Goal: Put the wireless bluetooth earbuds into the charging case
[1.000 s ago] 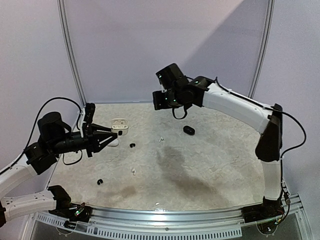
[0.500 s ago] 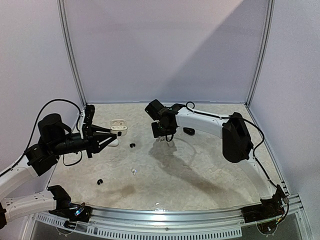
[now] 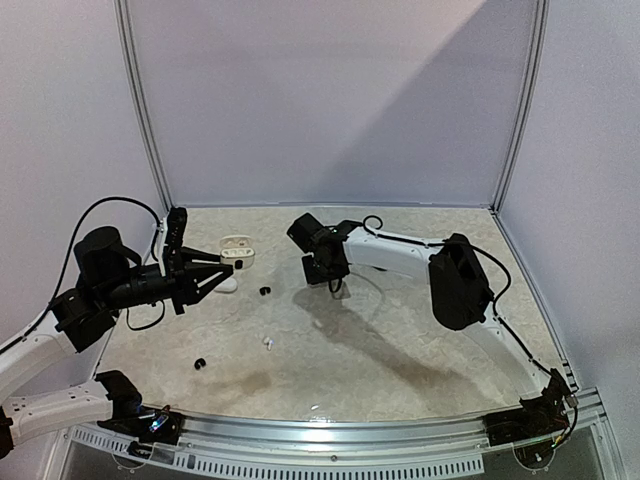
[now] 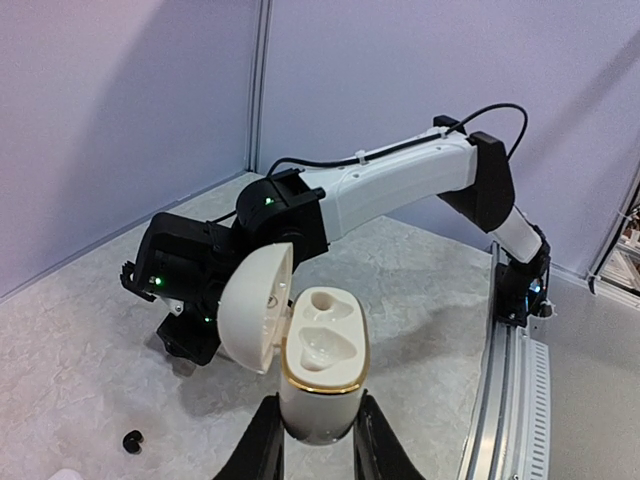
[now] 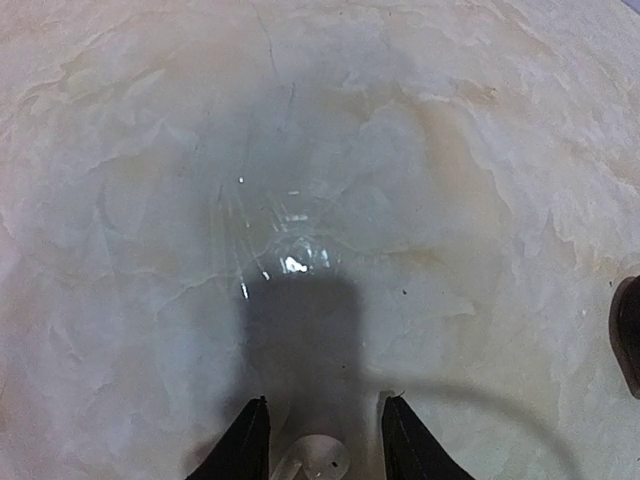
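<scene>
- The left arm [image 3: 100, 258] bends in from the left side. The left gripper [image 3: 228, 264] points across to the right, up off the table [image 3: 400, 350].
- Its fingers squeeze tight on a white charging case [image 4: 322, 345]. The case stands upright with its lid [image 4: 255, 305] swung open, and both little cups inside show.
- The right arm [image 3: 390, 250] stretches long and low across to the middle of the table. The right gripper [image 5: 324, 402] points down, close to the top.
- Its jaws stand apart, one on each side of a white earbud [image 5: 318, 460] that lies on the table. I cannot tell if they touch it.
- The left gripper is over the left side of the table, well away from the back wall [image 3: 330, 100].
- Between the two grippers lies a black earbud [image 3: 264, 291]. Nearer the front lie a second white earbud [image 3: 266, 341] and a second black earbud [image 3: 199, 363].
- A dark thing [image 5: 628, 345] sits at the right edge of the right wrist view. The table ahead of those fingers is bare.
</scene>
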